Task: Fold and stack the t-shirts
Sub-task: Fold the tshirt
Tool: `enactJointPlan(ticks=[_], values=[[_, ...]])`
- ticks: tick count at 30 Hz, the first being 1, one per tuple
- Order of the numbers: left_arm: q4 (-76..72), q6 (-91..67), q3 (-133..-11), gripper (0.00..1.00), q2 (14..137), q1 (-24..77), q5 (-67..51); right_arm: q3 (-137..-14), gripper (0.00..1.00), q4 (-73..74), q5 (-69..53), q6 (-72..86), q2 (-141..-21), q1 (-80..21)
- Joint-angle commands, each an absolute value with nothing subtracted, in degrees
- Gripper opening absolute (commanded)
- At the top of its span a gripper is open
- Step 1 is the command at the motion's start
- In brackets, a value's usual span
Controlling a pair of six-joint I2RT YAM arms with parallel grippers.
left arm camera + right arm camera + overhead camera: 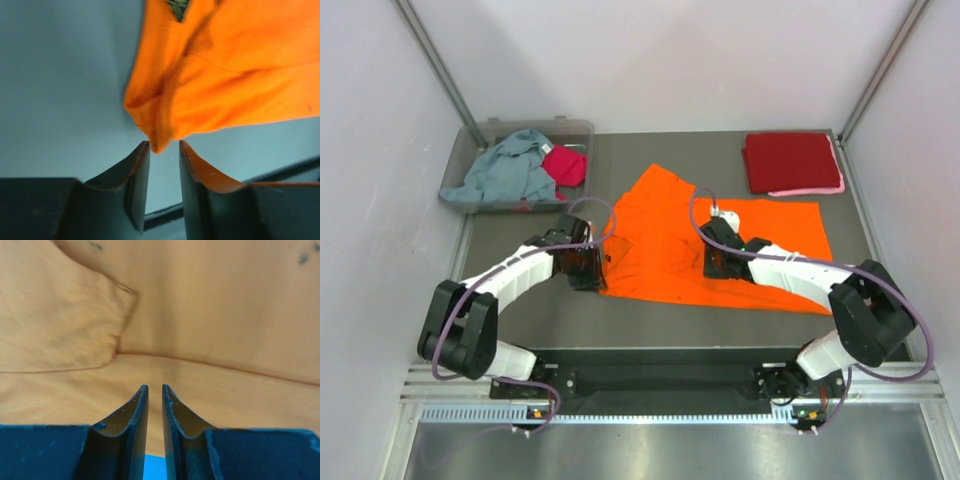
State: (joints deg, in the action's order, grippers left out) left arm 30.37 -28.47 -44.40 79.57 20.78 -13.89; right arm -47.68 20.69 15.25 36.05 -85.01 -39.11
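The bright orange t-shirt [715, 245] lies spread and partly rumpled on the table's middle. My left gripper [588, 265] is at its near left edge. In the left wrist view its jaws [164, 145] stand apart, and a bunched corner of the orange cloth [159, 145] hangs just at the fingertips, not pinched. My right gripper [718, 262] is low over the middle of the shirt, and its jaws [155, 387] are almost together with nothing between them. A folded dark red tee [790, 160] lies on a pink one [810, 190] at the back right.
A clear plastic bin [470, 150] at the back left holds a grey-blue tee [505, 172] and a magenta one [566, 165]. White walls close in both sides. The metal rail with the arm bases [650, 385] runs along the near edge.
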Motion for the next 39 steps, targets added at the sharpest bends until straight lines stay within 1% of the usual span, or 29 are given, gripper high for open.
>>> enactJointPlan(ticks=[1, 4, 5, 8, 12, 13, 15, 18, 23, 25, 29, 32, 39], values=[[27.1, -28.5, -43.7, 0.34, 82.2, 20.7, -10.1, -46.3, 0.17, 18.5, 15.0, 36.2, -82.0, -37.1], [27.1, -28.3, -43.8, 0.29, 83.8, 20.7, -8.3, -44.3, 0.17, 18.0, 15.1, 35.6, -81.4, -35.8], [27.2, -28.2, -43.9, 0.26, 84.0, 20.7, -7.8, -43.8, 0.17, 17.8, 15.0, 35.5, -81.2, -35.4], [28.2, -28.1, -44.0, 0.20, 85.0, 20.7, -4.0, -41.8, 0.17, 17.1, 15.1, 34.9, -80.8, -34.4], [29.9, -27.8, -44.6, 0.20, 85.5, 20.7, -1.4, -39.7, 0.17, 16.3, 14.9, 34.5, -80.9, -33.2], [30.2, -27.8, -44.6, 0.22, 85.5, 20.7, -0.8, -39.6, 0.17, 16.3, 14.9, 34.4, -80.9, -33.0], [31.1, -28.2, -44.8, 0.30, 85.1, 20.7, -0.5, -39.2, 0.17, 15.8, 15.0, 34.4, -81.1, -33.0], [32.2, -28.3, -45.8, 0.36, 84.3, 20.7, -0.5, -38.7, 0.17, 15.6, 14.8, 34.4, -80.9, -32.7], [35.5, -28.3, -50.3, 0.39, 80.4, 20.7, -0.4, -39.2, 0.17, 16.6, 14.2, 34.9, -79.9, -32.7], [36.2, -27.5, -51.7, 0.42, 79.5, 20.7, -0.5, -40.2, 0.17, 18.1, 14.0, 35.1, -78.9, -32.6], [34.1, -26.5, -51.9, 0.47, 79.3, 20.7, -5.4, -42.3, 0.19, 20.6, 13.9, 35.2, -75.6, -32.6], [32.6, -27.3, -50.4, 0.47, 80.5, 20.7, -8.3, -43.9, 0.20, 22.2, 13.8, 35.2, -73.2, -32.3], [29.6, -29.0, -46.8, 0.46, 82.6, 20.7, -10.3, -46.5, 0.21, 23.6, 13.2, 34.0, -70.9, -30.9]])
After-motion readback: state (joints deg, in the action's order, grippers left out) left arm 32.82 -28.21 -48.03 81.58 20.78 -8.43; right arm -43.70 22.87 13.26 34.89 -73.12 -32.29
